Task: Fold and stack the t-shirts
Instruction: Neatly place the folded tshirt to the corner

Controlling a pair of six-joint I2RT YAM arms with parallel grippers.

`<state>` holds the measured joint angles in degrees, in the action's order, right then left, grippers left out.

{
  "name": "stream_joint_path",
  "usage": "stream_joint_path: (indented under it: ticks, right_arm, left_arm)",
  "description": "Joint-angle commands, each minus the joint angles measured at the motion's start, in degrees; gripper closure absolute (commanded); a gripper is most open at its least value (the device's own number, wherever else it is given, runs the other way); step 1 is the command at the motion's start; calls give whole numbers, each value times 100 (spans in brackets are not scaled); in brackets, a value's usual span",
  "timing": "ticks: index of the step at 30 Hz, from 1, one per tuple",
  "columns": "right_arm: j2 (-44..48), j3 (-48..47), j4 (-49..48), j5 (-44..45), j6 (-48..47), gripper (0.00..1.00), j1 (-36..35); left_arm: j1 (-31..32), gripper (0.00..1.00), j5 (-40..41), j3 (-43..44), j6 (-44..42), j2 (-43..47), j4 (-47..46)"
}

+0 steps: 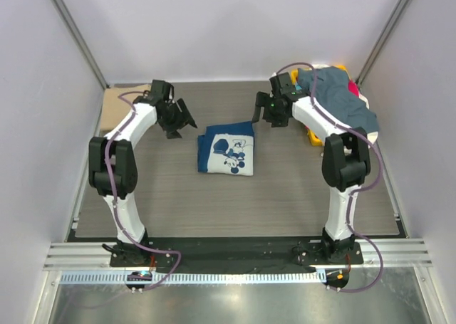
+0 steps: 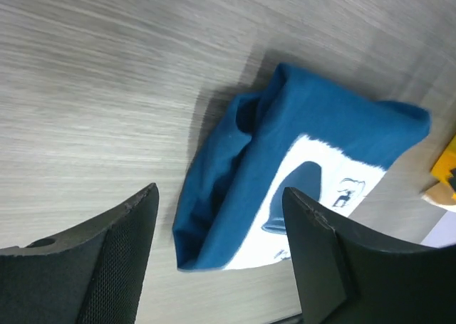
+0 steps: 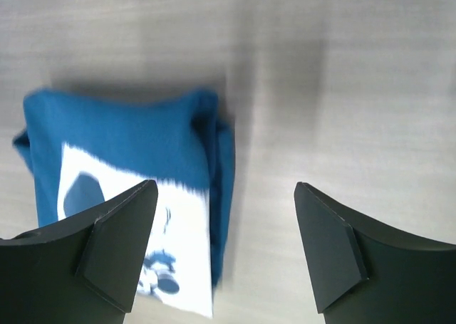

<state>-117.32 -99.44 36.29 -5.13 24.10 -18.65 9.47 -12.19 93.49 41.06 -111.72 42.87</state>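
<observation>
Folded navy t-shirt [image 1: 226,149] with a white cartoon print lies mid-table [image 1: 285,203]. Just beyond, left gripper [image 1: 182,122] and right gripper [image 1: 258,111] hang either side, jaws spread, holding nothing. Tan t-shirt [image 1: 118,103] at far left corner, heap of t-shirts [image 1: 343,100] at far right corner

Likely lab, white-walled booth [image 1: 228,25], aluminium rails [image 1: 235,254]

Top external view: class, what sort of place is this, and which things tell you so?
Probably a robotics lab test cell. A left arm and right arm are bolted to a metal rail at the table edge, plain walls enclose it, and a folded navy t-shirt lies between them.
</observation>
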Motion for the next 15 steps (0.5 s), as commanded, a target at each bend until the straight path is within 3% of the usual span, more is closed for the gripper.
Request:
stream_joint_path:
  ticks: [1,7,15]
  right_arm:
    - [875,625,-342,-85,-98,16,-33]
    - [1457,1487,-509,-138,-186,15,-33]
    - [1712,2130,-685,-120,-274,16,-33]
  left_arm:
    - [98,28,-398,-1014,-98,133,-1656]
    - [247,29,-768,-1571,-46,-139,-2686]
    - [415,31,-689,-1728,51,-517,-3196]
